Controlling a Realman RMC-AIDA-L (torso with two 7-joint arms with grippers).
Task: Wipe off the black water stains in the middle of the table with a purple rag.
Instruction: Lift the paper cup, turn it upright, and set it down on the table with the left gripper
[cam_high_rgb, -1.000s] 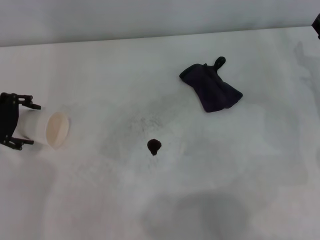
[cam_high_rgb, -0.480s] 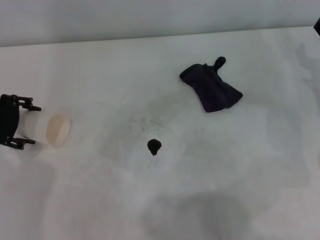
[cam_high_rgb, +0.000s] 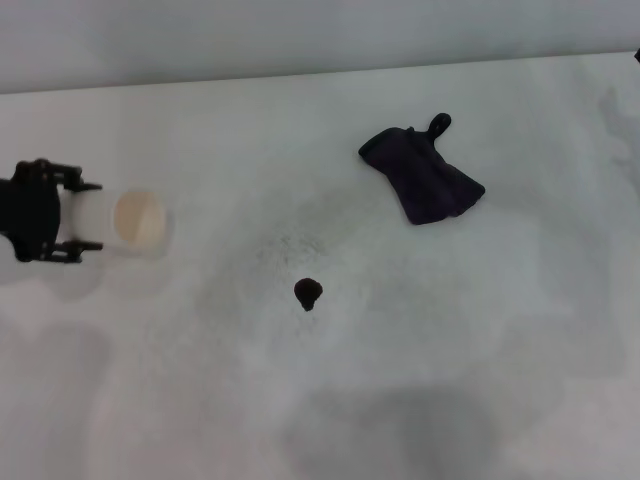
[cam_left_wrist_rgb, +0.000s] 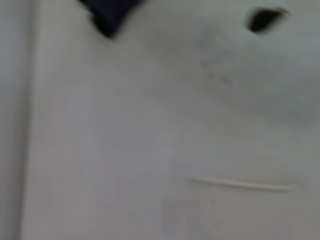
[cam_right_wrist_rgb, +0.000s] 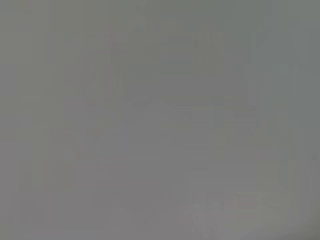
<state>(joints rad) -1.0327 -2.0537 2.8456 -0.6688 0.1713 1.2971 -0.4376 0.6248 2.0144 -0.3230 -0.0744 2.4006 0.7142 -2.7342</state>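
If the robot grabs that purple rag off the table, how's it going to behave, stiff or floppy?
Probably floppy: the purple rag lies in soft folds fanning out on the table, so it would likely droop from a pinch. It looks thin and light. Pushed flat, it may bunch rather than slide, and the corner loop could trail.

left tool (cam_high_rgb: 72, 213) — matte black, boxy frame, thin angular prongs

no readable text, label or number anywhere
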